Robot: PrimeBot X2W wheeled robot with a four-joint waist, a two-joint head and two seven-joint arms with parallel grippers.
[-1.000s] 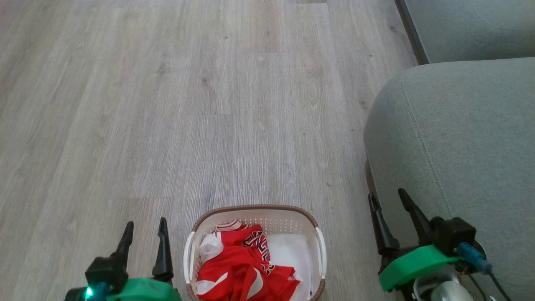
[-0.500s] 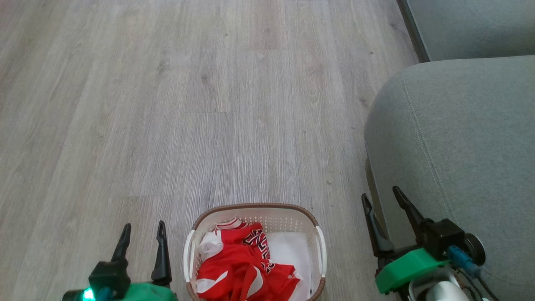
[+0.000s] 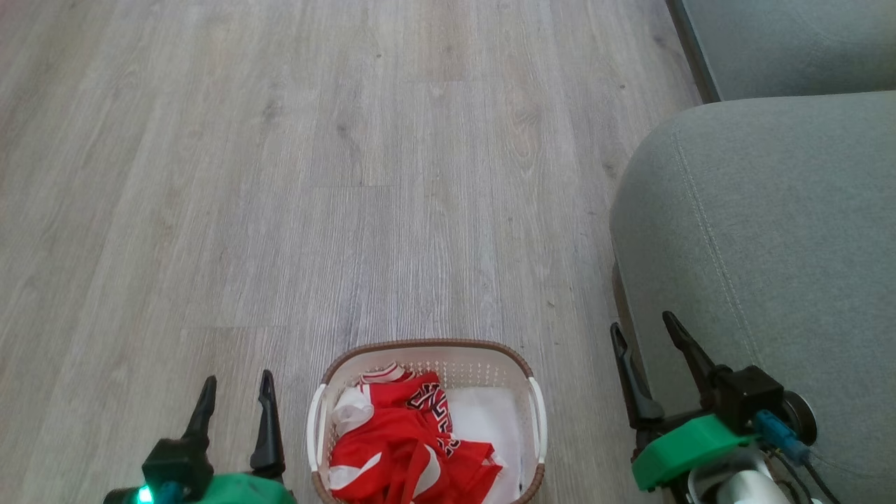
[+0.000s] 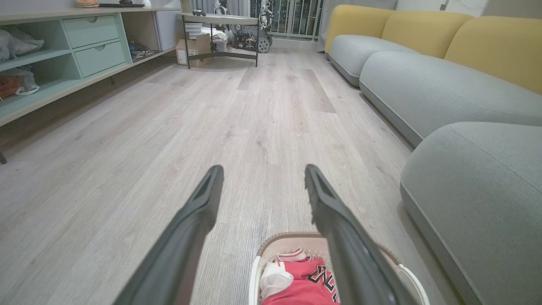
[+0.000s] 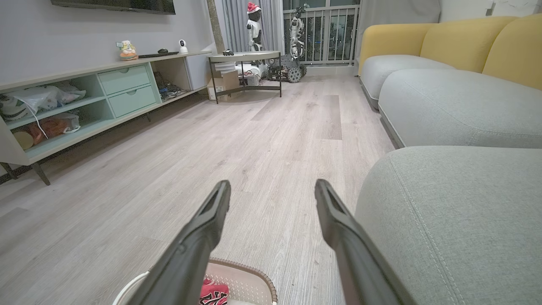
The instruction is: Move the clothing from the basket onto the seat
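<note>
The cream basket [image 3: 428,358] with its brown rim sits on the floor at the bottom middle of the head view, holding the crumpled red clothing [image 3: 402,448] and a pale piece [image 3: 350,414]. My left gripper [image 3: 237,386] stands open to the basket's left, above the floor. My right gripper [image 3: 642,327] is open to the basket's right, at the grey-green seat [image 3: 770,231] edge. In the left wrist view the basket [image 4: 271,245] and clothing [image 4: 302,284] lie below the gripper [image 4: 261,173]. The right wrist view shows the basket rim [image 5: 250,267] and seat [image 5: 457,203] past the open gripper [image 5: 273,187].
A flat white pad [image 3: 493,427] lies in the basket's right half. More grey sofa cushions [image 4: 423,84] with yellow backs run along the right. A green shelf unit [image 5: 84,97] lines the left wall and a small table [image 5: 245,57] stands far off.
The right gripper and the left gripper have stayed in nearly the same place in the head view. Basket and clothing are unmoved.
</note>
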